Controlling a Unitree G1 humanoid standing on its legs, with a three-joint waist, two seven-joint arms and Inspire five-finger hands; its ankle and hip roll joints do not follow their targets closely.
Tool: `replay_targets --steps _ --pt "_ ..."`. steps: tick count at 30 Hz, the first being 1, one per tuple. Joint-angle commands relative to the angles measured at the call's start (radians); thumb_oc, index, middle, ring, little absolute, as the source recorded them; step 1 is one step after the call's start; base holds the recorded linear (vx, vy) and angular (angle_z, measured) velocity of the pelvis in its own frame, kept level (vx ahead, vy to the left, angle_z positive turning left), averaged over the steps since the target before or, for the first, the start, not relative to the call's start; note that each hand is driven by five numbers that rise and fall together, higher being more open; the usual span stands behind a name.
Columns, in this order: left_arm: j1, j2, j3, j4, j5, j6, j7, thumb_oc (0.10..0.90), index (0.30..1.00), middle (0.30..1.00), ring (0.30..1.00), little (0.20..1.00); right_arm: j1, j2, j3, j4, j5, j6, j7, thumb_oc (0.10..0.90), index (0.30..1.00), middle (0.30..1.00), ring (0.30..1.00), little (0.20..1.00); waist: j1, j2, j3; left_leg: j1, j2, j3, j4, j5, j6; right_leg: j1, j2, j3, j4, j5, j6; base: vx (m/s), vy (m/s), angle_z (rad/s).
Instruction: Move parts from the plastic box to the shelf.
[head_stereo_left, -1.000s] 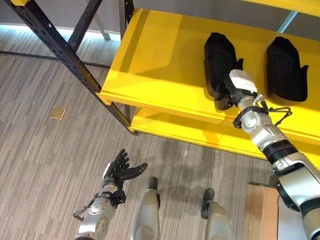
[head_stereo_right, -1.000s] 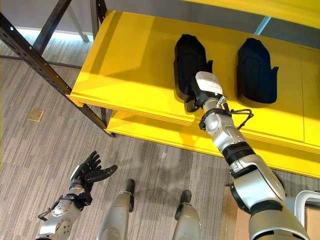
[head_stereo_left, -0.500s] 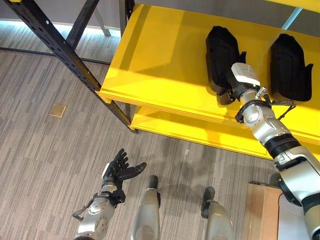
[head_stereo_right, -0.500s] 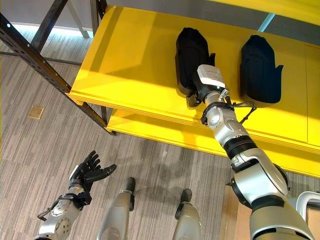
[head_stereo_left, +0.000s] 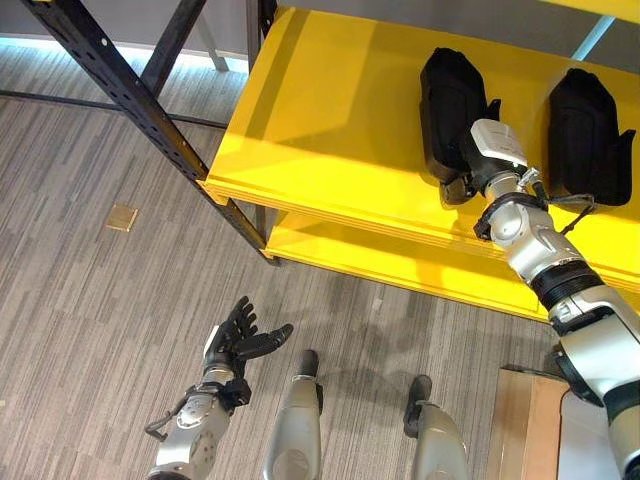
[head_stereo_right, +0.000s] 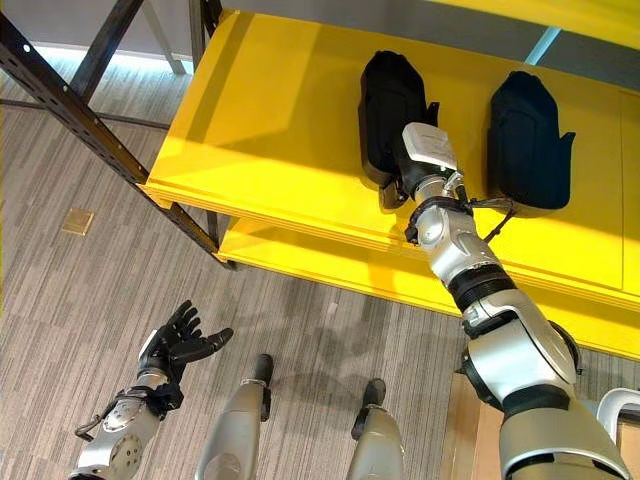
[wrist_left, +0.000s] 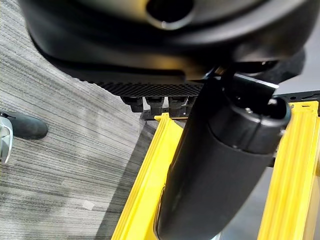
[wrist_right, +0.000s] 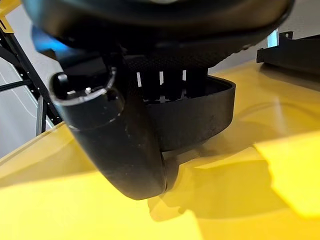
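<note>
Fingers of my right hand (head_stereo_right: 397, 178) look curled over the near end of the black part (head_stereo_right: 389, 100) lying on the yellow shelf (head_stereo_right: 270, 120); a careless withdrawal could snag and drag it off the edge. Left hand (head_stereo_left: 238, 339) hangs spread, low.

**Surroundings outside the task**

Grey, wood-grain plank floor (head_stereo_left: 90, 300) fills the lower and left parts of the frame. A small tan square plate (head_stereo_left: 122, 217) lies flat on it at centre left. A pale wooden board (head_stereo_left: 520, 425) shows at the lower right edge. A bright strip of light (head_stereo_left: 60, 48) runs along the floor's upper left.
</note>
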Motion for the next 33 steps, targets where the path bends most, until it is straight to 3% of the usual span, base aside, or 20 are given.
replay_targets --steps 1,29,32,33 --pt "-0.003 0.091 0.008 -0.070 -0.007 -0.099 -0.002 0.900 1.000 1.000 1.000 1.000 -0.142 -0.056 0.003 0.024 0.018 -0.001 -0.051 0.400 0.300 0.300 0.300 0.300 0.019 -0.019 -0.040 -0.036 0.061 -0.052 0.006 -0.005 -0.022 0.112 -0.058 0.011 -0.024 -0.013 0.036 0.00 0.000 0.00" --pt "0.000 0.096 0.012 -0.076 -0.018 -0.102 0.002 0.900 1.000 1.000 1.000 1.000 -0.172 -0.027 0.018 0.029 0.026 0.003 -0.049 0.400 0.300 0.300 0.300 0.300 0.037 -0.025 -0.039 -0.050 0.054 -0.065 0.014 -0.003 -0.019 0.111 -0.057 0.005 -0.017 -0.014 0.032 0.00 0.000 0.00" --pt "0.000 0.097 0.012 -0.077 -0.018 -0.102 0.003 0.900 1.000 1.000 1.000 1.000 -0.171 -0.025 0.014 0.025 0.031 0.003 -0.048 0.639 0.635 0.635 0.635 0.635 0.038 -0.026 -0.039 -0.051 0.053 -0.065 0.015 -0.003 -0.019 0.110 -0.057 0.005 -0.015 -0.014 0.032 0.00 0.000 0.00" --pt "0.000 0.097 0.013 -0.075 -0.017 -0.102 0.004 0.900 1.000 1.000 1.000 1.000 -0.164 -0.022 0.010 0.019 0.037 0.003 -0.047 0.900 1.000 1.000 1.000 1.000 0.037 -0.028 -0.040 -0.052 0.053 -0.065 0.016 -0.004 -0.019 0.112 -0.057 0.005 -0.016 -0.014 0.032 0.00 0.000 0.00"
